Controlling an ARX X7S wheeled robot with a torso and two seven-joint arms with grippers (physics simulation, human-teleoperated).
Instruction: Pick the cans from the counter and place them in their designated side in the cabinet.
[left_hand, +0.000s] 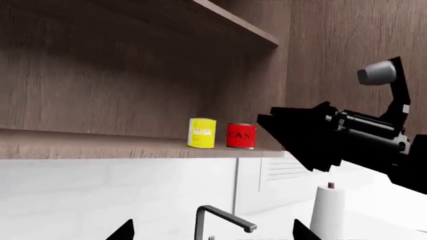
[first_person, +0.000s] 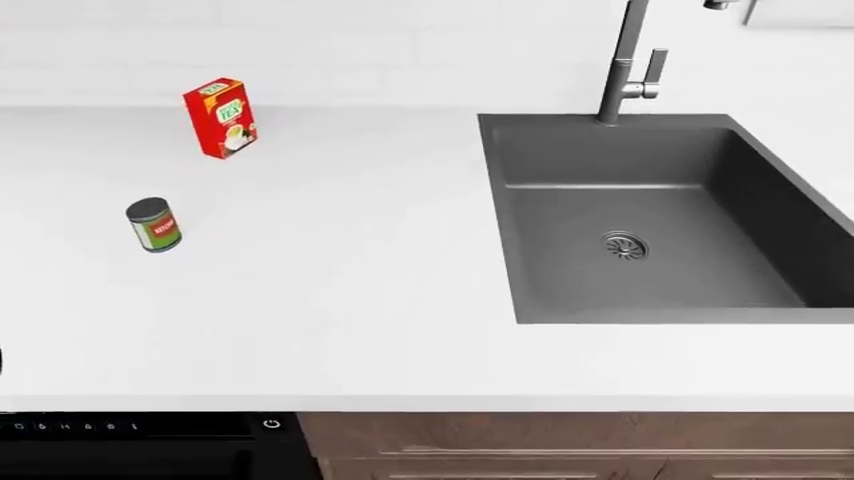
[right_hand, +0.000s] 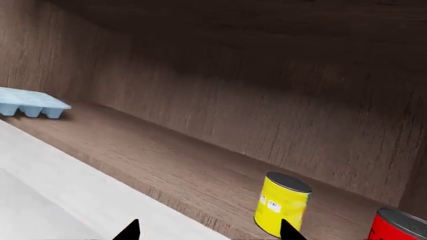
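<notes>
Starting at the left of the head view: the green can (first_person: 154, 224) stands upright on the white counter (first_person: 347, 300), near the red tea box (first_person: 222, 118) and well apart from the sink (first_person: 654, 215). That one is yours to fetch.

Up on the cabinet shelf (right_hand: 167, 165), the ice tray (right_hand: 30, 104) sits far to one side; the yellow can (right_hand: 281, 204) stands upright just beside a red can (right_hand: 399, 226).

Your right gripper (right_hand: 207, 231) shows spread tips with nothing between them. Your left gripper (left_hand: 210, 231) likewise looks wide and empty.

Watch out: pull the right arm back carelessly and a fingertip could clip the yellow can and topple it.
</notes>
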